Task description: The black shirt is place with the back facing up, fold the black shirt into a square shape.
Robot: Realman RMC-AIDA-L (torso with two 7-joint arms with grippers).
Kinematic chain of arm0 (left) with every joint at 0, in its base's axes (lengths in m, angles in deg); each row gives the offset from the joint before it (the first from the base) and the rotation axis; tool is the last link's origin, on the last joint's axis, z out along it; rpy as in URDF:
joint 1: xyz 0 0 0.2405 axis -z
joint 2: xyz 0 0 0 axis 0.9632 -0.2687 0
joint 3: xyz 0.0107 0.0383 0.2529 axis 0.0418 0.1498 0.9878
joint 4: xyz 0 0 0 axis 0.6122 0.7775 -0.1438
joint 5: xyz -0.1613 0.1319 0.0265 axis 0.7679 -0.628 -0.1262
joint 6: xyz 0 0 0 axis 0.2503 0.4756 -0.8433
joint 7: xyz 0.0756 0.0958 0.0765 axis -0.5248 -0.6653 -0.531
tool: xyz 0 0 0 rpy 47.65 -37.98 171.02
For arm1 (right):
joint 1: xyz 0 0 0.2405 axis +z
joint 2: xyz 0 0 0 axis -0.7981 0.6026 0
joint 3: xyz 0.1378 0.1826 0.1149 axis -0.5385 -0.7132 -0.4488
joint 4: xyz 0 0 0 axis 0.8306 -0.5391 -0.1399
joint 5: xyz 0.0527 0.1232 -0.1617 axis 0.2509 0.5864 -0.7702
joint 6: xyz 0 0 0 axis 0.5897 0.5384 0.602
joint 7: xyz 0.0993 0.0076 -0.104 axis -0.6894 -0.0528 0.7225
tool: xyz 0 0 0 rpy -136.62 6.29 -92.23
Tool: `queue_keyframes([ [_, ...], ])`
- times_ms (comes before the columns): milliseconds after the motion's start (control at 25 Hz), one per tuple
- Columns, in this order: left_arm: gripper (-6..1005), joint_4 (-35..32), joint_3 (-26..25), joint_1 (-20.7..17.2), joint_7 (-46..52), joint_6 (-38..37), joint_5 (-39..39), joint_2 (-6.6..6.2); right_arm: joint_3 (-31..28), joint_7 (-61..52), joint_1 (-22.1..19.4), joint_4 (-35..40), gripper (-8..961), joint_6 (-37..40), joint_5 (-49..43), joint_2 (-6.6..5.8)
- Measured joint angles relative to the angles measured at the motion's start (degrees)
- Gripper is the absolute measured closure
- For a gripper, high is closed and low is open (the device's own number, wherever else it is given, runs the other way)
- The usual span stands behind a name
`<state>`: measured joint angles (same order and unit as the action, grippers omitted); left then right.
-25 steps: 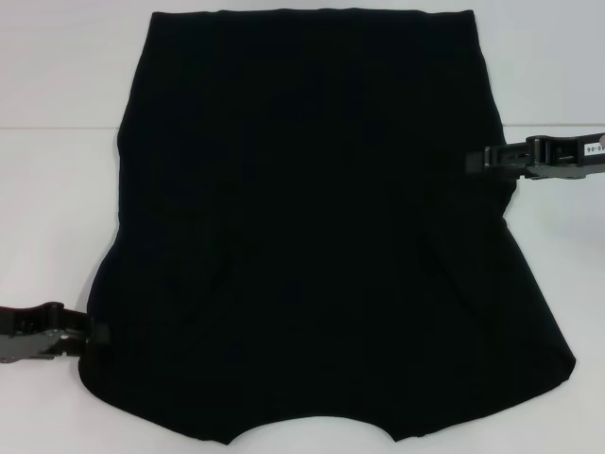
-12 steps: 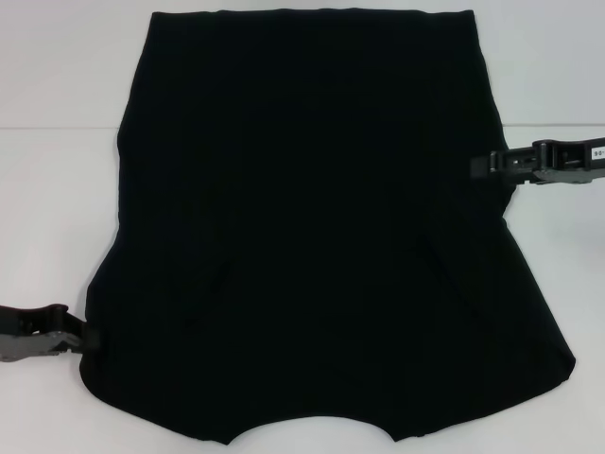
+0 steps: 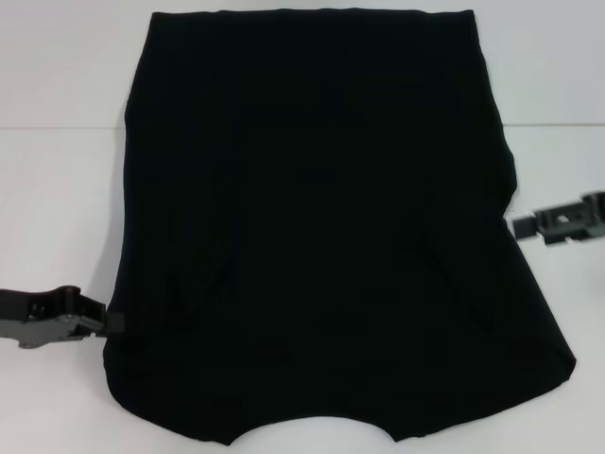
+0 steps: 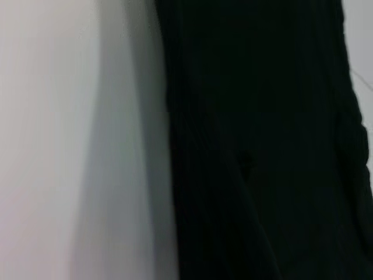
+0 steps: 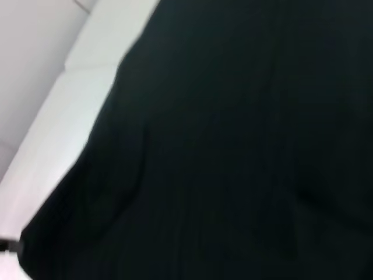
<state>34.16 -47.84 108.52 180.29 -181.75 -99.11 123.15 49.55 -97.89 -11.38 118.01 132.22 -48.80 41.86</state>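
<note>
The black shirt lies spread flat on the white bench, and you see it fill most of the head view from the top edge to the bottom edge. Its straight hem runs along the top of the frame, and the curved neck opening sits at the bottom centre. No lettering shows on the upper side. The lower left side of the cloth is pulled inward a little, with faint creases near it.

Your left gripper sits at the lower left of the frame, low over the bench, with its tip touching the shirt's left edge. Its jaws are closed on the cloth.

Your right gripper sits at the right of the frame, about mid-height, just beside the shirt's right edge with a thin strip of white bench between them. Its jaw state cannot be told.

Both wrist views show you black cloth against the pale bench, with a dark gripper tip at the lower left edge of the right wrist view.
</note>
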Motion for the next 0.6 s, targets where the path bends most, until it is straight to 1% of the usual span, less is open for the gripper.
queue_keyframes([
  [120, 920, 0.3, 0.0, 0.5, 0.0, 0.2, 0.2, -0.23, 0.0, -0.4, -1.6, 0.0, 145, 3.1, -1.4, -1.02],
  [240, 920, 1.2, 0.0, 1.1, 0.1, 1.3, 0.2, -0.48, 0.0, -0.4, -2.5, 0.1, 145, 5.0, -4.5, -1.16],
  [360, 920, 2.0, 0.1, 1.7, 0.4, 2.4, 0.1, -0.68, 0.2, 0.3, -3.0, 0.1, 144, 5.6, -8.2, -0.62],
  [600, 920, 3.8, 0.4, 2.5, 0.4, 3.7, 0.0, -1.07, 0.3, 1.9, -3.1, -0.4, 144, 4.0, -12.1, 1.39],
])
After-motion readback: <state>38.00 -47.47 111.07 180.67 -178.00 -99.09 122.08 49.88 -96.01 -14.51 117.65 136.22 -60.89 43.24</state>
